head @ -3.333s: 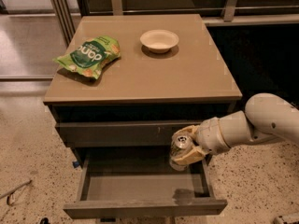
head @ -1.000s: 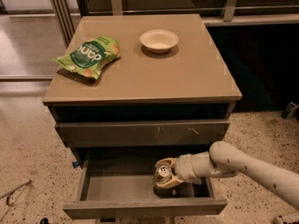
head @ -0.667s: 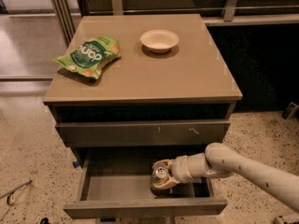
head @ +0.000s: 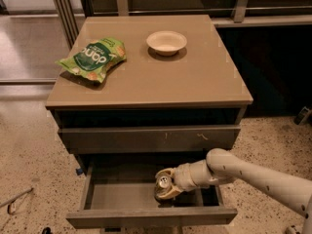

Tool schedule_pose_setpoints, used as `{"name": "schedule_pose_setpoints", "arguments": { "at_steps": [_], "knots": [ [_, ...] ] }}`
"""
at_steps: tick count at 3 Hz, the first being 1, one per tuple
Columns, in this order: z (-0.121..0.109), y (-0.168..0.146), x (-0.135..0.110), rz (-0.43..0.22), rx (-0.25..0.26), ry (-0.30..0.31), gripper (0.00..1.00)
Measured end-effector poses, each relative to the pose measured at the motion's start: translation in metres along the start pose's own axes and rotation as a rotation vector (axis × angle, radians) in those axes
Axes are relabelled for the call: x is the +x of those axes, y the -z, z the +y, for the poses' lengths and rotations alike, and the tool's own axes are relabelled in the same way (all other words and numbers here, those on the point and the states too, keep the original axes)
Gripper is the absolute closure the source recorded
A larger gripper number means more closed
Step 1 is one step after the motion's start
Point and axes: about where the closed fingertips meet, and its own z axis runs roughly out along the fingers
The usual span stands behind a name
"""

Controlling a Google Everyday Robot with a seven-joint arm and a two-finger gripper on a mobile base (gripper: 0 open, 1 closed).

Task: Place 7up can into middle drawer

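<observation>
The 7up can (head: 163, 183), silvery with its pull-tab top up, stands upright inside the open middle drawer (head: 122, 197), right of its centre. My gripper (head: 166, 184) reaches into the drawer from the right and is shut on the can, its pale fingers (head: 168, 192) wrapped around the can's sides. The can's base is hidden by the fingers, so I cannot tell whether it rests on the drawer floor. The drawer is pulled out toward me, with a plain front panel (head: 151, 218) and a bare flat inside.
A closed drawer front with small pale scratches (head: 148, 138) sits above the open drawer. On the cabinet top (head: 195, 82) lie a green snack bag (head: 92, 58) at the left and a white bowl (head: 166, 42) at the back. Speckled floor surrounds the cabinet.
The gripper carried the can from in front of the upper drawer down into the open drawer, then shifted it slightly left.
</observation>
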Motion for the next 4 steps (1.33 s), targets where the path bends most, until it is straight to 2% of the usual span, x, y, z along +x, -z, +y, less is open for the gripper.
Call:
{"name": "schedule_pose_setpoints", "arguments": {
  "at_steps": [2, 3, 4],
  "knots": [
    [0.0003, -0.0136, 0.0117, 0.050, -0.036, -0.019, 1.00],
    [0.0004, -0.0146, 0.0126, 0.053, -0.038, -0.021, 0.87],
    [0.0004, -0.0146, 0.0126, 0.053, -0.038, -0.021, 0.64]
  ]
}}
